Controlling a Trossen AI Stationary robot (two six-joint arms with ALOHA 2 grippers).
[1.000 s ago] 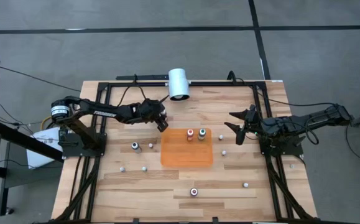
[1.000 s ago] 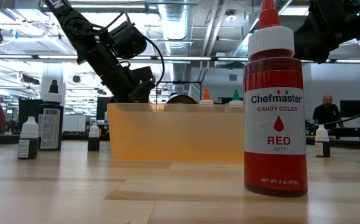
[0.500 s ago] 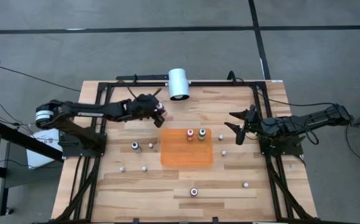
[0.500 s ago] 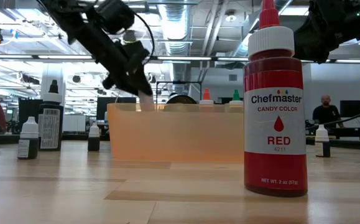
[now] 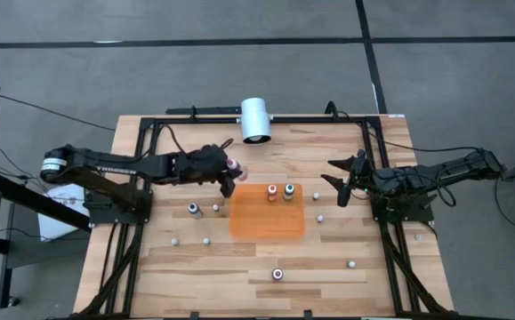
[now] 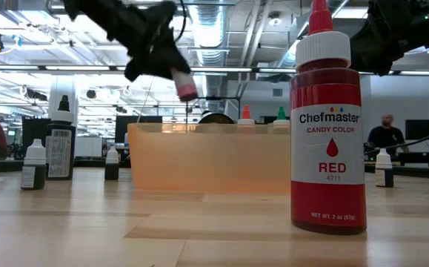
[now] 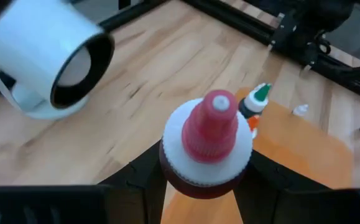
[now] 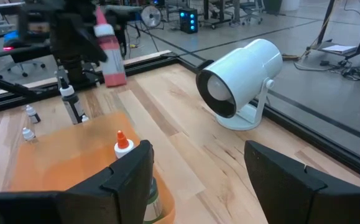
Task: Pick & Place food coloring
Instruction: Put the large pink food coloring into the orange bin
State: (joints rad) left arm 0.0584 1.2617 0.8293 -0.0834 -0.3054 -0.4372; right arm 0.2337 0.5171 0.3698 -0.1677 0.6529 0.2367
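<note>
Gripping a pink-capped bottle (image 5: 236,166) above the bench by the orange bin (image 5: 267,222), left hand (image 5: 230,173) mid-carry; right hand (image 5: 339,181) gapes empty; 2 bottles (image 5: 280,191) placed, several left.

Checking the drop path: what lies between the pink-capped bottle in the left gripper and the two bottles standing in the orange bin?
The orange bin's wall and bare floor. In the high view, the left gripper holds the pink-capped bottle over the bin's corner; the two bottles stand farther along, nothing else between.
</note>
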